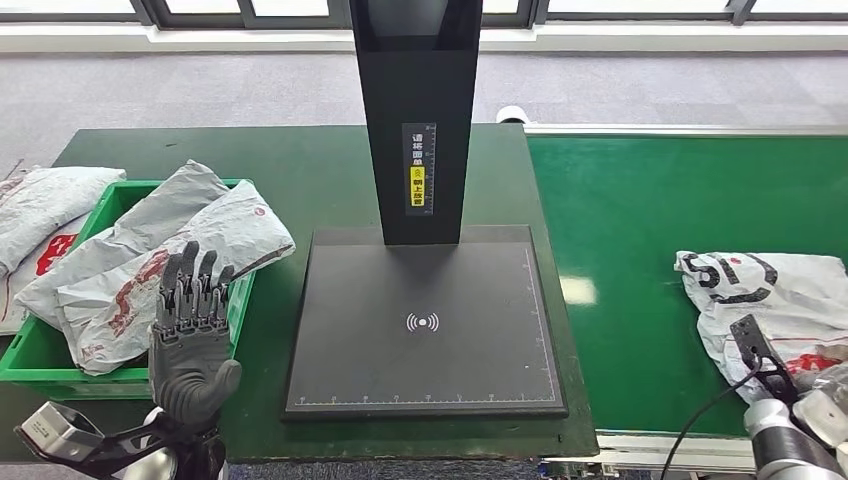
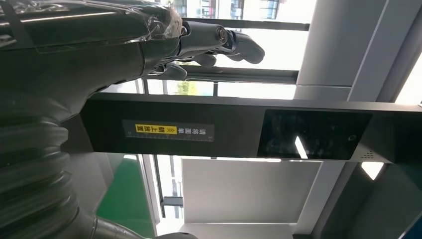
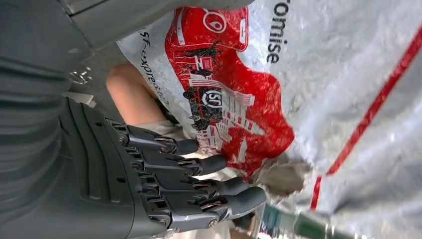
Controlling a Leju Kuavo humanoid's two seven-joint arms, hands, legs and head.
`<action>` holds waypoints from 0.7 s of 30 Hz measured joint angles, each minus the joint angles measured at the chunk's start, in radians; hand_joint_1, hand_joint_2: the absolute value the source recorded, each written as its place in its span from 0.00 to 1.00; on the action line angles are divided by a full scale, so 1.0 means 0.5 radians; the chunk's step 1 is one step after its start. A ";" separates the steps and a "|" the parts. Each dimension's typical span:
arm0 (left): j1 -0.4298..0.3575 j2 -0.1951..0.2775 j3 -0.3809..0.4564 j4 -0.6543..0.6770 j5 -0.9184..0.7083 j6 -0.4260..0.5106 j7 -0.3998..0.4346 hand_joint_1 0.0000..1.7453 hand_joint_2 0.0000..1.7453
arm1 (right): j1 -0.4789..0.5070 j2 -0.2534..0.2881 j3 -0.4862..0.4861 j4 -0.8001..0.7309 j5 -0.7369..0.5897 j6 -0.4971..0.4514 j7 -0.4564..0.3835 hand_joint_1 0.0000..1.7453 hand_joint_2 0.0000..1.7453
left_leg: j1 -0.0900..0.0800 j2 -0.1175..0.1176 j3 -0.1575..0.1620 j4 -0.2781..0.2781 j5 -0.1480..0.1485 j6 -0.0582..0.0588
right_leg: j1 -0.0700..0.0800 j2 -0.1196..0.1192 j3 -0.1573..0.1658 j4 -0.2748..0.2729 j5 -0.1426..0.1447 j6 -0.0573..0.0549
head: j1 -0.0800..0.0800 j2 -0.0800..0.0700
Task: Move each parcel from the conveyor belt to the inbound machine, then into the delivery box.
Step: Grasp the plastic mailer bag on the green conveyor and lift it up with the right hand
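Where heaped, grey parcels (image 1: pixel 150 260) in green box (image 1: pixel 30 365)

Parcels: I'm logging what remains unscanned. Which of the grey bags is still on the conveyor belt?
The parcel with black lettering at the right, lying on the bright green belt by the right hand. The other parcels are piled in and beside the green delivery box at the left.

A dark green tabletop (image 1: pixel 300 175) carries a black flat-based scanning machine (image 1: pixel 425 325) and a green plastic crate (image 1: pixel 40 360). Beside it, a bright green conveyor belt (image 1: pixel 630 230) bears a crumpled grey-white plastic parcel (image 1: pixel 775 300).
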 joint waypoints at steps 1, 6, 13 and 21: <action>0.003 0.000 0.000 0.000 -0.003 -0.006 -0.002 0.00 1.00 | 0.001 0.000 0.000 0.005 -0.021 0.061 -0.019 0.00 1.00 | 0.000 0.000 0.000 0.000 0.000 0.000 | 0.000 0.000 0.000 0.000 0.000 0.000 | 0.000 0.000; 0.007 0.001 0.000 0.011 -0.026 -0.035 -0.019 0.00 1.00 | 0.016 0.000 0.000 0.027 -0.090 0.241 -0.121 0.00 1.00 | 0.000 0.000 0.000 0.000 0.000 0.000 | 0.000 0.000 0.000 0.000 0.000 0.000 | 0.000 0.000; 0.006 0.001 0.001 0.017 -0.041 -0.037 -0.023 0.00 1.00 | 0.019 0.000 0.000 0.035 -0.088 0.273 -0.130 1.00 1.00 | 0.000 0.000 0.000 0.000 0.000 0.000 | 0.000 0.000 0.000 0.000 0.000 0.000 | 0.000 0.000; 0.006 0.001 0.001 0.017 -0.046 -0.036 -0.023 0.00 1.00 | 0.019 0.000 0.000 0.038 -0.085 0.284 -0.138 1.00 1.00 | 0.000 0.000 0.001 0.000 0.000 0.000 | 0.000 0.000 0.000 0.000 0.000 0.000 | 0.000 0.000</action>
